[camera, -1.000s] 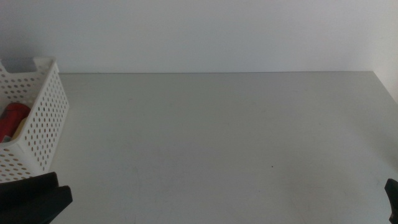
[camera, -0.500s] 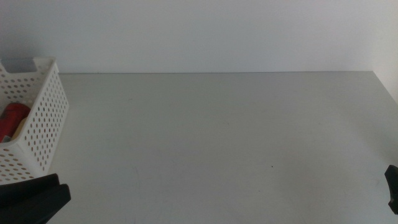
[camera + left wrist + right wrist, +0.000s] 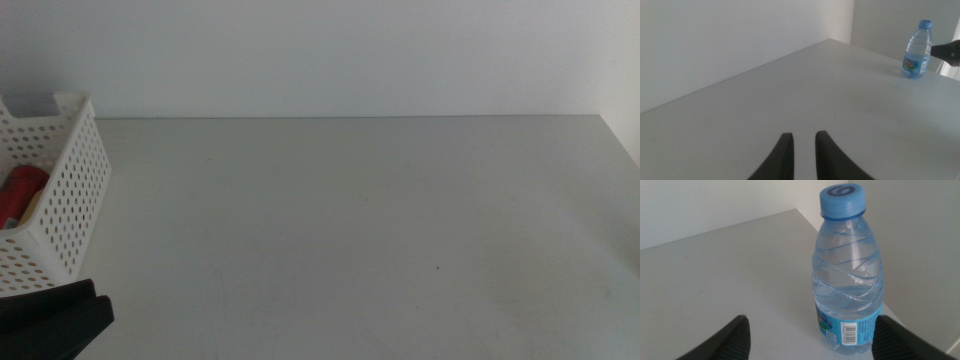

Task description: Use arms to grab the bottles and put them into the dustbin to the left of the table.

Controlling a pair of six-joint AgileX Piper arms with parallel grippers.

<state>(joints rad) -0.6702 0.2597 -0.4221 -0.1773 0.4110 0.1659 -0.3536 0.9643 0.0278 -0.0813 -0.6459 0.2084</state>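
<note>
The tabletop [image 3: 350,230] fills most of the middle view. Its far edge runs straight along a pale wall, and its right edge slants down toward the picture's right side. The surface between these edges is bare and light grey.

The bin [image 3: 62,190] stands at the left edge of the tabletop. It is white with perforated walls, and the picture's left border cuts it off, so only one long wall and a corner with a handle cut-out show. A red can [image 3: 20,192] lies inside it, mostly hidden behind the wall; its full shape cannot be made out.

The left tool [image 3: 50,320] waits at the bottom left corner of the middle view, just beside the near end of the bin. In the left wrist view the left tool [image 3: 801,142] shows its jaws nearly together with a narrow gap, gripping nothing.

The bottle [image 3: 849,270] stands upright near the right-hand edge of the tabletop, outside the middle view. It is clear with a blue cap; the left wrist view shows the bottle [image 3: 917,50] close to the tabletop's edge.

The right tool [image 3: 812,330] is spread wide, one jaw on each side of the bottle, not touching it. The jaws' near ends are cut off by the picture's edge.
</note>
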